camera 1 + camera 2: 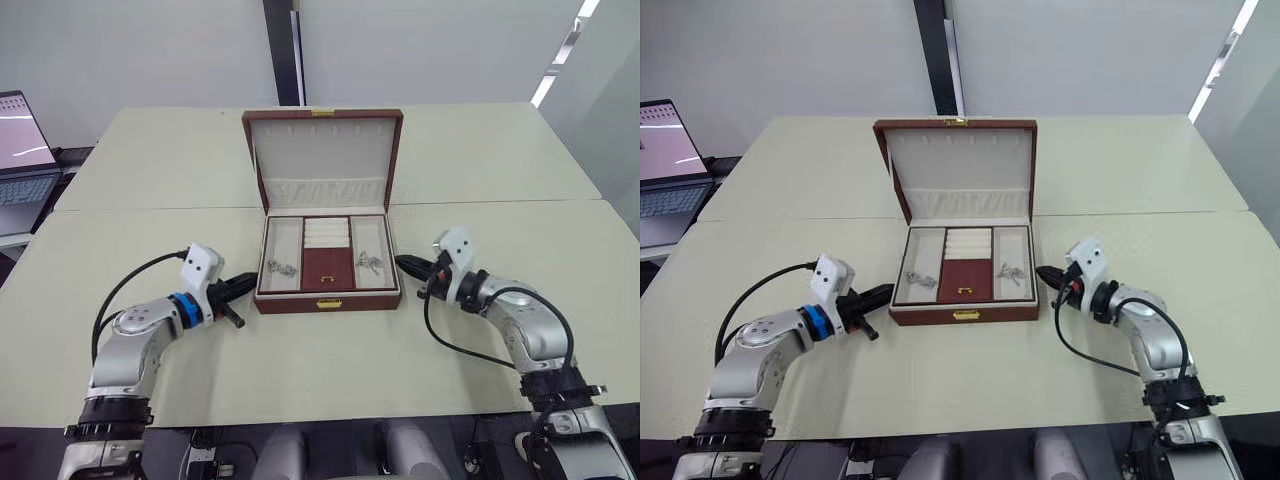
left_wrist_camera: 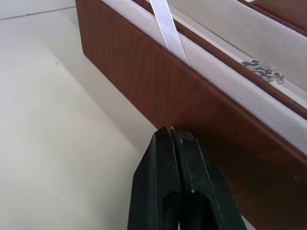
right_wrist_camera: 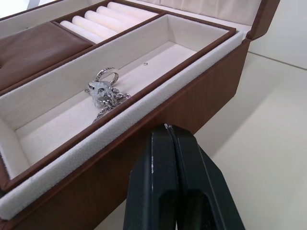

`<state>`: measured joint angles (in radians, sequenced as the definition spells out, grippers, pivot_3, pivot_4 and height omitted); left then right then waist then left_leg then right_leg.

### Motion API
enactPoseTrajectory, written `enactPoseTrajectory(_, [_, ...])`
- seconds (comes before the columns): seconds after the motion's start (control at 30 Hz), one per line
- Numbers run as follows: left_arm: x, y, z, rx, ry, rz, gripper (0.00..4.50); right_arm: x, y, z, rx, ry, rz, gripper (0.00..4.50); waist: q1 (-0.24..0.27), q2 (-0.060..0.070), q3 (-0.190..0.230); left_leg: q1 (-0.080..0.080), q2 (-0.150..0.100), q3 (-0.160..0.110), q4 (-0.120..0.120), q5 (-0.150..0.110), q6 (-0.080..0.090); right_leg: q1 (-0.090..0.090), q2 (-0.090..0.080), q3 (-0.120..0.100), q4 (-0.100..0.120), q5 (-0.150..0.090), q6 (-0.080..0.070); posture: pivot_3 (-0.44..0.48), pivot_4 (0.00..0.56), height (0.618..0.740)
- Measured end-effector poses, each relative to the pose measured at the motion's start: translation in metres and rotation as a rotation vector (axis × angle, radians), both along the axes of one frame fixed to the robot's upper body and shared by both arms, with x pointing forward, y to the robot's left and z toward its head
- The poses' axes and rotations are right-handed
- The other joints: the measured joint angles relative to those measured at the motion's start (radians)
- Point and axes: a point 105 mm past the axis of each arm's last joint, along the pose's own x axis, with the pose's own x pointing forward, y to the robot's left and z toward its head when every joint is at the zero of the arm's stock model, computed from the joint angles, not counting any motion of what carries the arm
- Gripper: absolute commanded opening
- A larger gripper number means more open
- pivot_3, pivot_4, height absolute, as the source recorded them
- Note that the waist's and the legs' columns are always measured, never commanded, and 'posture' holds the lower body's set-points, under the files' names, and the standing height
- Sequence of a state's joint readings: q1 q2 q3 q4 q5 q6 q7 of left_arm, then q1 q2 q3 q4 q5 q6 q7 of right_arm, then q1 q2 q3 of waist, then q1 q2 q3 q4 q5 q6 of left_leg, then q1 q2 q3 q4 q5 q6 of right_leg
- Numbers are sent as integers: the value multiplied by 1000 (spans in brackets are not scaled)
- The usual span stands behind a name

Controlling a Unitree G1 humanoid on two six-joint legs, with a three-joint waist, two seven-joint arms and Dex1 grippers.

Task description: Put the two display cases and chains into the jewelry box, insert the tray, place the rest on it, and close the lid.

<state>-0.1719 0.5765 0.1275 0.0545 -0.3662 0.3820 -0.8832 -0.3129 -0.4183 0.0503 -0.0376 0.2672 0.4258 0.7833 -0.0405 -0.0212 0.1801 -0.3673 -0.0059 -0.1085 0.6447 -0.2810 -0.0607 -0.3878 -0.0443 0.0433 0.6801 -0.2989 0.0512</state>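
On the table (image 1: 330,350), the box (image 1: 328,296) stands open, tray (image 1: 327,255) inside. Both grippers, left (image 1: 243,286) and right (image 1: 404,265), are pinched closed and empty beside its walls.

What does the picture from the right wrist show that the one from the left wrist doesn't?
Right wrist alone: a cream-lined side compartment of the tray with silver rings and chain pieces lying in it, cream ring rolls and a brown middle section.

Left wrist alone: a white ribbon and a small silver heap farther off.

Both: shut black fingers of that arm's hand at the jewelry box's reddish-brown outer wall, and the pale table.
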Motion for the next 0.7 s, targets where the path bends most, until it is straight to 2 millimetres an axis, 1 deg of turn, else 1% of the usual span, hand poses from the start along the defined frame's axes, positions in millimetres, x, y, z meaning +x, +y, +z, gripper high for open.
enactPoseTrajectory(0.37, [-40,1,-6,16,73,-23,27,-35,0,-6,11,75,21,26,-1,1,0,2,0,0,-1,0,0,1,0,1,-1,0,0,0,150,740])
enactPoseTrajectory(0.5, [-45,3,-7,14,75,-22,27,-41,1,-7,14,95,31,26,-1,1,0,2,1,1,-1,0,0,1,1,1,0,0,0,0,150,740])
enactPoseTrajectory(0.7, [-44,6,-9,5,53,-41,27,-42,1,-7,5,99,38,26,-1,1,0,2,1,1,-1,0,0,1,1,0,0,0,0,0,150,740])
